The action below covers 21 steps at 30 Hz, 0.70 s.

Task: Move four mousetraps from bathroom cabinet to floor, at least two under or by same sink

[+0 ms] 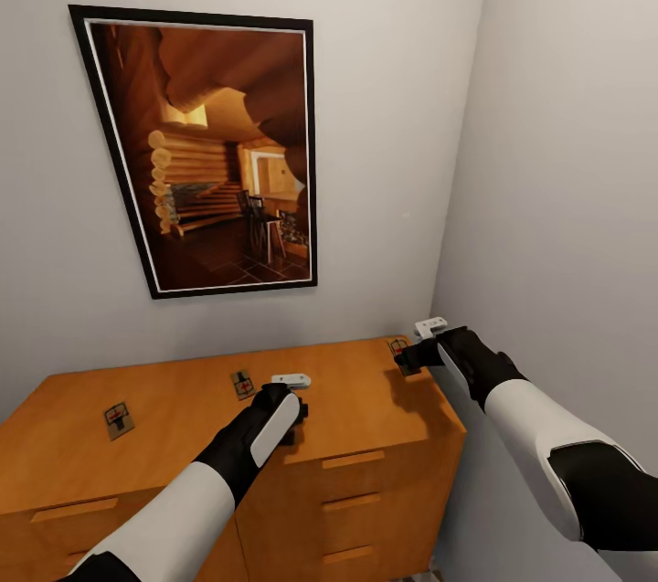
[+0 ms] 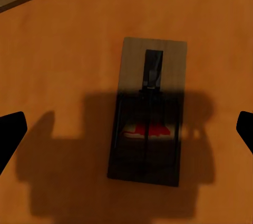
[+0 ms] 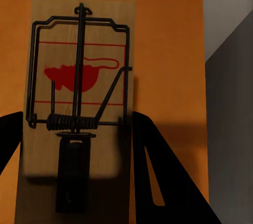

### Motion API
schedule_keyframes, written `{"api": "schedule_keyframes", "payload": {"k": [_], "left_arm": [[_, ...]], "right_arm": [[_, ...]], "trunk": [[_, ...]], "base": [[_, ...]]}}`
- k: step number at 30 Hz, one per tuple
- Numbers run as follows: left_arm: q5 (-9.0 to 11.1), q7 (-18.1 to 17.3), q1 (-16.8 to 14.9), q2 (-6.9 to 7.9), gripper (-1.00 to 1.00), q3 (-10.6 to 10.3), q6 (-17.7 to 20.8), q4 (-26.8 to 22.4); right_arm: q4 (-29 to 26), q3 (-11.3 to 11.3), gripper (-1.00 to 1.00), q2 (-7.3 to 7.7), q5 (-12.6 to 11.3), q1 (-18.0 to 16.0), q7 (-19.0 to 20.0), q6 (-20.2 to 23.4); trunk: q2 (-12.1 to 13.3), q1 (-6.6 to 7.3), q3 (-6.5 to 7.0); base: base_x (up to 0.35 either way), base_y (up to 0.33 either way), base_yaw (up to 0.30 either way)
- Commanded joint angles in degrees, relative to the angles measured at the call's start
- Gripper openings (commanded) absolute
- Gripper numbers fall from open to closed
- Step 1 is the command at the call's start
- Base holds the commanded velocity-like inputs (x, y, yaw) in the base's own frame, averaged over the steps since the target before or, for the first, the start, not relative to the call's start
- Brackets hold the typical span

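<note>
The orange-brown cabinet (image 1: pixel 183 445) stands against the wall with mousetraps lying flat on its top. One mousetrap (image 1: pixel 117 418) lies far left and another (image 1: pixel 242 384) sits just left of my left hand. My left gripper (image 1: pixel 291 417) hovers open above a shadowed mousetrap (image 2: pixel 150 113), its fingertips (image 2: pixel 10 134) wide apart. At the back right corner, my right gripper (image 1: pixel 408 355) has its fingers against both long edges of a mousetrap (image 3: pixel 79 103), which rests on the top. The bathroom floor and sink are out of view.
A large framed picture (image 1: pixel 215 157) of a log interior hangs on the wall above the cabinet. The side wall (image 1: pixel 567 198) runs close along the cabinet's right end. Drawer fronts with small handles (image 1: pixel 353 459) face me.
</note>
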<state>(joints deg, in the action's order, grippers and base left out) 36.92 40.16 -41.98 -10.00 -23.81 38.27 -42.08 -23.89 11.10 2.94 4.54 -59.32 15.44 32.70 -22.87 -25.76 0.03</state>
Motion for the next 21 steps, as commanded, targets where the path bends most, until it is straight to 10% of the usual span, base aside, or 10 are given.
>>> {"api": "schedule_keyframes", "payload": {"k": [1,21], "left_arm": [[0.52,0.54,-0.03,0.0,1.0,-0.12,0.04,-0.03],[0.52,0.54,-0.03,0.0,1.0,-0.19,-0.03,-0.02]], "right_arm": [[-0.11,0.15,-1.0,0.05,0.29,0.0,0.38,0.26],[-0.11,0.15,-1.0,0.05,0.29,0.01,0.38,0.26]], "trunk": [[-0.05,-0.02,-0.03],[-0.05,-0.02,-0.03]], "base": [[0.0,0.0,0.0],[0.036,-0.033,0.0]]}}
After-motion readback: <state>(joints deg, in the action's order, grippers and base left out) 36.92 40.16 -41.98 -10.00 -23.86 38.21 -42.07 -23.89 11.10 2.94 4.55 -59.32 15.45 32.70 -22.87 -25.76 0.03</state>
